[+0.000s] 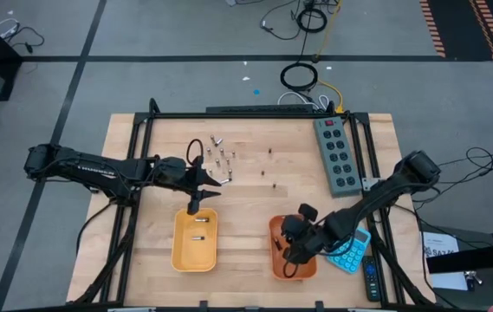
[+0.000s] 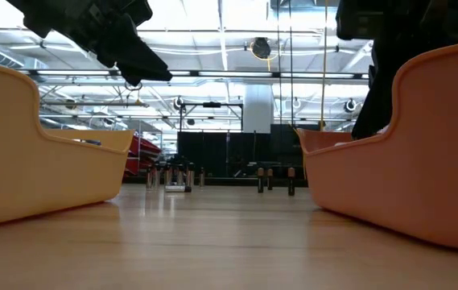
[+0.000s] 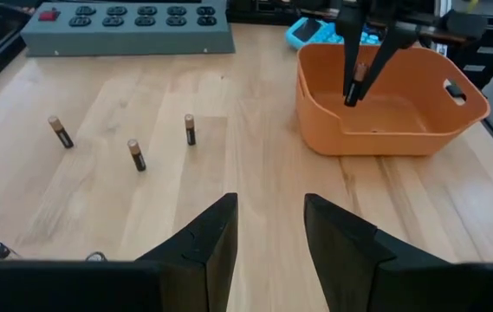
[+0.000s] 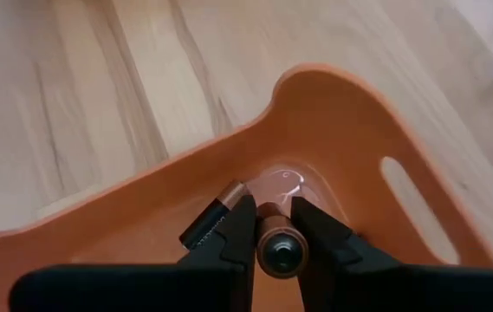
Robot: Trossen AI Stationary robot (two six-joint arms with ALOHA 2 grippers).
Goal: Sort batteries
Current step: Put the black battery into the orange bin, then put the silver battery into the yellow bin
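Note:
My right gripper (image 4: 278,227) is shut on a dark battery with a copper-coloured end (image 4: 278,247), inside the orange tray (image 1: 305,269) at the near right. Another dark battery (image 4: 212,217) lies on that tray's floor. My left gripper (image 3: 269,232) is open and empty, just beyond the far end of the yellow tray (image 1: 181,251). The yellow tray holds two silvery batteries (image 1: 198,229). Several silvery batteries (image 1: 221,157) and a few dark ones (image 3: 136,154) stand on end on the table farther back. My right gripper pinches the dark battery between its two fingers (image 4: 239,227), on the battery's round sides near its upper end (image 4: 278,236). The fingers point down into the tray and lie along the battery. The left wrist view shows the battery (image 3: 358,80) about upright between the fingers, above the tray floor.
A grey power strip (image 1: 337,156) lies at the far right. A blue calculator (image 1: 351,253) and a dark remote (image 1: 370,279) lie right of the orange tray. Black frame rails (image 1: 255,114) run round the table. Bare wood lies between the two trays.

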